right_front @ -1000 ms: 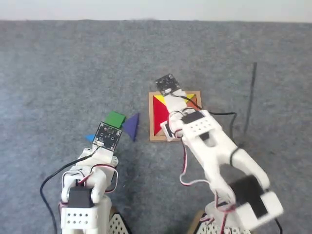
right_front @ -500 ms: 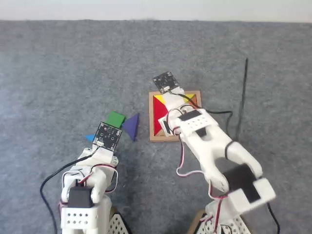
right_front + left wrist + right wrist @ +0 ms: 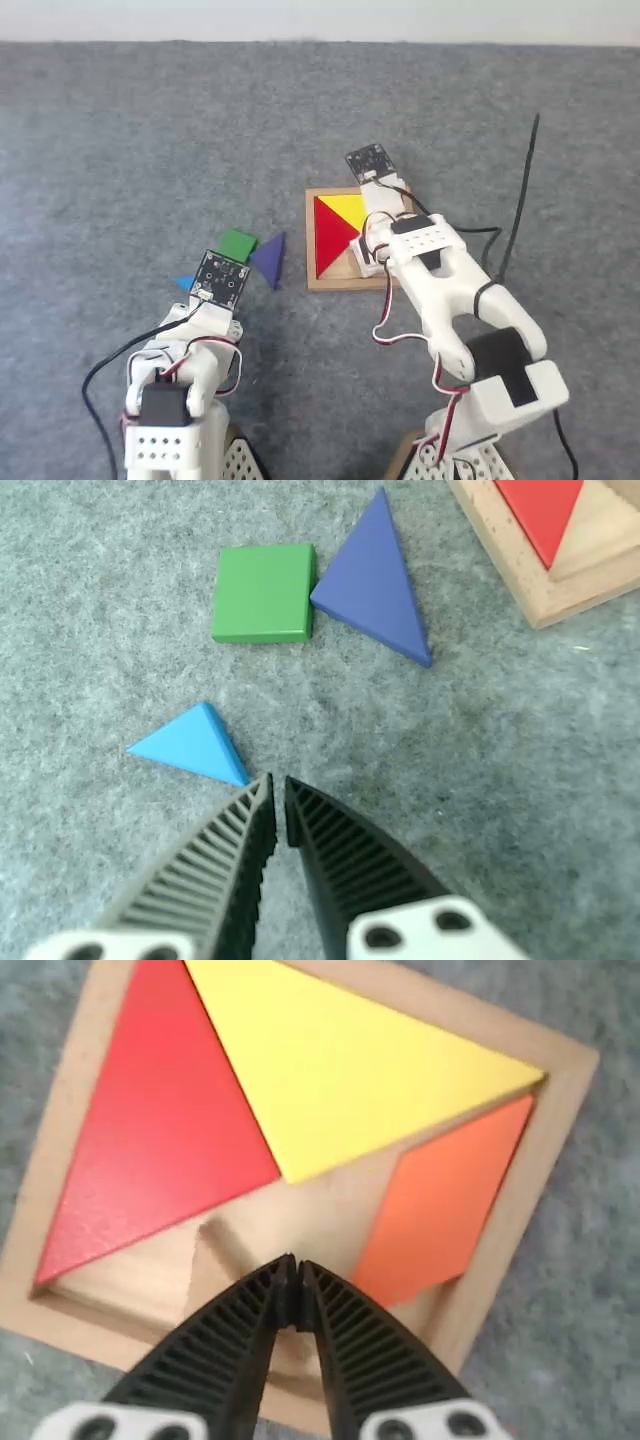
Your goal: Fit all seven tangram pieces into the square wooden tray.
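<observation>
Fingers, left [image 3: 245, 840]: drawn together, holding nothing, tips just beside one corner of the light blue triangle [image 3: 190, 745].
Fingers, right [image 3: 235, 1335]: drawn together, holding nothing, over the bare floor of the square wooden tray [image 3: 560, 1130], close to the orange parallelogram [image 3: 440, 1210].

In the tray we count three pieces:
- red triangle [image 3: 150, 1150]
- yellow triangle [image 3: 340, 1070], edge to edge with the red one
- the orange parallelogram, against the rim

On the grey counter [image 3: 150, 130], well apart from the tray, we count three more:
- green square [image 3: 263, 592]
- dark blue triangle [image 3: 375, 585], touching the square at a corner
- the light blue triangle

We cannot place a seventh piece. A pale shape on the tray floor may be only bare wood.

Hazards, in our judgement:
- With the left fingers together, a descent would push the light blue triangle along the counter, not take it.
- The pieces lie flat and low, so a grip on their edges could slip.
- If the right fingers drop here, they could knock the orange parallelogram askew and block the remaining gap.

Markings: we find no legible writing or labels on the pieces or the tray.
</observation>
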